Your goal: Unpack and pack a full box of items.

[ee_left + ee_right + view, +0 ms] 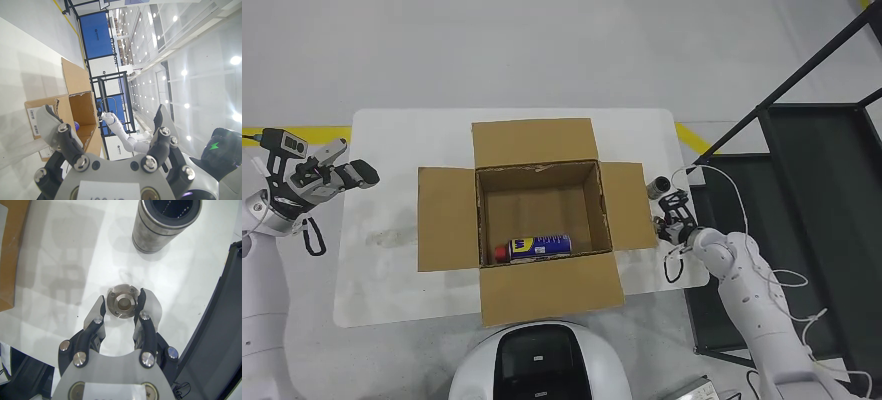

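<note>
From above, the cardboard box [534, 140] stands open in the centre of the frame on the table [392, 140], with its four flaps spread out. Inside, a spray can [539, 244] lies on its side against the lower wall. The left gripper [350, 176] is at the table's left edge. The right gripper [674, 215] is at the right edge, just below a steel sleeve [657, 186].

In the left wrist view, the left gripper [103, 111] has its fingers spread wide with nothing between them. The cardboard box [75, 79] is farther off.

In the right wrist view, the right gripper [122, 303] straddles a small metal flange [113, 294] on the table [170, 279]. One finger [140, 300] touches the rim. The other is just beside it with a thin gap, so I judge it is not clamped. The steel sleeve [160, 228] stands upright nearby.

The metal flange is probably heavy for its size, stiff and smooth (so rather slippery). It is best taken across the rim, with the pads low, near the table.
</note>
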Tool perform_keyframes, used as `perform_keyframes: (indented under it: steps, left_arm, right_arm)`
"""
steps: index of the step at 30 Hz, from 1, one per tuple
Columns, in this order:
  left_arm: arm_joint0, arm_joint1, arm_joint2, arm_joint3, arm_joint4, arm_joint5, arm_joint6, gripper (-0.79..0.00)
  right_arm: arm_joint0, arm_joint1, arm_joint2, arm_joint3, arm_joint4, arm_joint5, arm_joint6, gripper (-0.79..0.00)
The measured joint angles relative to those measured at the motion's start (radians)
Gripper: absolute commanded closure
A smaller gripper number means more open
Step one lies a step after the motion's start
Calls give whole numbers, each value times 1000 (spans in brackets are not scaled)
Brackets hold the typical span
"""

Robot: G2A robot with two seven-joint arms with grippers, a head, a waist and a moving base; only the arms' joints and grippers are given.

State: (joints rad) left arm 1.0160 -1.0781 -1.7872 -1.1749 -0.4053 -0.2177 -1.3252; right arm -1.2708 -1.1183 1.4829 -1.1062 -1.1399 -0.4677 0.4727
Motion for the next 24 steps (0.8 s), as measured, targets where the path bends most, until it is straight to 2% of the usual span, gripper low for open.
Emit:
perform_keyframes:
  steps: [2,5,15,20,24]
  left_arm:
    - [0,0,0,0,0,0,0,-785]
    - [0,0,0,0,0,0,0,-785]
    - [0,0,0,0,0,0,0,-785]
    - [0,0,0,0,0,0,0,-785]
    - [0,0,0,0,0,0,0,-785]
  right_arm:
    - [8,-1,-8,9,-5,7,2,-206]
    - [14,-1,-17,17,-12,15,0,-9]
    - [-1,4,-17,-7,-39,50,-36,0]
    - [-62,19,35,-103,-29,31,-40,0]
    - [-152,35,113,-247,-26,29,-41,0]
